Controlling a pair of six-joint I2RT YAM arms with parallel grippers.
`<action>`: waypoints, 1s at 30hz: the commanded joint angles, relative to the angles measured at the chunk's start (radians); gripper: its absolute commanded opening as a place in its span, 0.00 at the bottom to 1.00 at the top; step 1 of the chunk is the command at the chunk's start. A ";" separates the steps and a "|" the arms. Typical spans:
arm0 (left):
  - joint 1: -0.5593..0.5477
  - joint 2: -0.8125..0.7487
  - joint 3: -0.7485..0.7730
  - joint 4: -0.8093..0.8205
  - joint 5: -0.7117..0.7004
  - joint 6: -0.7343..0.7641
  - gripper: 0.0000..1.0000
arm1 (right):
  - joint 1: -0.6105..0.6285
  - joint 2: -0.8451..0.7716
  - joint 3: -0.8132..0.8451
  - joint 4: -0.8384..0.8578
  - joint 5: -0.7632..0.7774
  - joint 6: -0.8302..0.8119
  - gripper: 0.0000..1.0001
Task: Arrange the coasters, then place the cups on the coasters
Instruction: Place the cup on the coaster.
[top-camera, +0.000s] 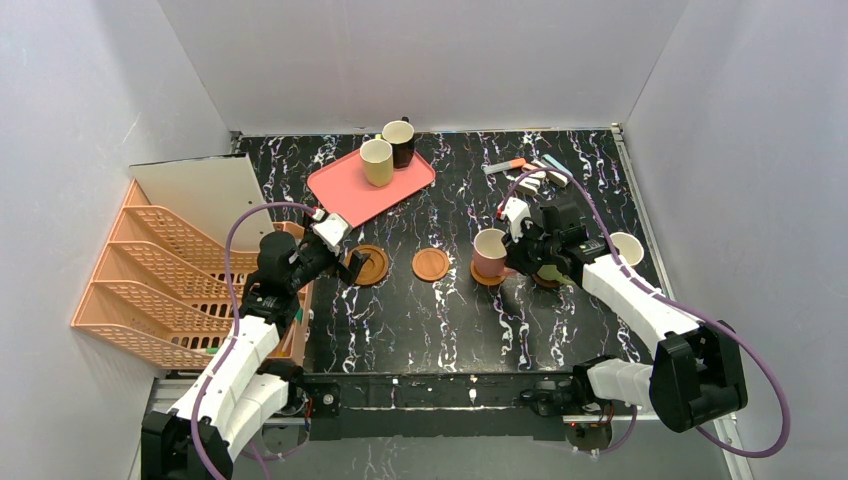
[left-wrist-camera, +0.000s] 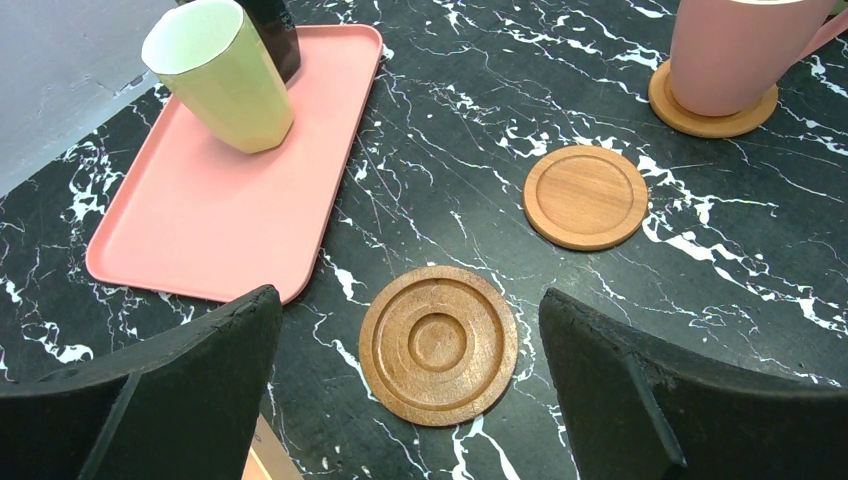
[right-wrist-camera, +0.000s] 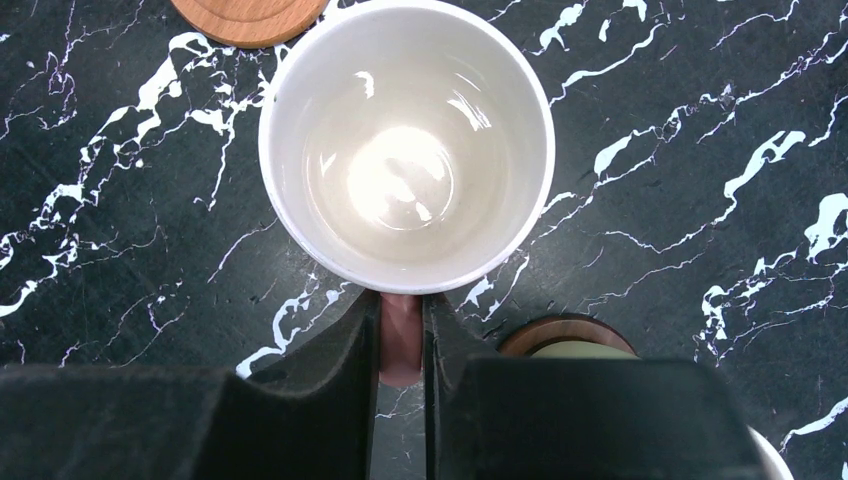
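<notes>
A pink cup (top-camera: 490, 250) (left-wrist-camera: 720, 55) stands on a plain coaster (left-wrist-camera: 710, 118) right of centre. My right gripper (right-wrist-camera: 401, 320) (top-camera: 513, 262) is shut on its handle (right-wrist-camera: 401, 350), and the cream inside (right-wrist-camera: 405, 150) shows from above. My left gripper (left-wrist-camera: 408, 300) (top-camera: 352, 266) hangs open high above the table near a ringed coaster (left-wrist-camera: 438, 343) (top-camera: 371, 265) without touching it. A plain coaster (left-wrist-camera: 585, 196) (top-camera: 431, 264) lies bare between the two. A yellow-green cup (top-camera: 376, 161) (left-wrist-camera: 225, 75) and a dark brown cup (top-camera: 400, 142) stand on the pink tray (top-camera: 345, 192).
A dark coaster (right-wrist-camera: 560, 330) carrying a greenish cup sits under my right wrist. A pale cup (top-camera: 626, 247) stands near the right wall. An orange file rack (top-camera: 150, 290) fills the left edge. Markers and small items (top-camera: 530, 172) lie at the back right.
</notes>
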 joint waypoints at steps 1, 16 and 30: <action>0.004 -0.021 -0.012 -0.001 0.005 0.006 0.98 | 0.003 -0.017 0.054 0.019 -0.034 -0.005 0.25; 0.004 -0.022 -0.012 -0.001 0.004 0.005 0.98 | 0.003 -0.039 0.059 0.010 -0.033 -0.010 0.34; 0.004 -0.021 -0.005 -0.002 -0.007 0.001 0.98 | 0.003 -0.094 0.050 0.032 -0.023 -0.008 0.79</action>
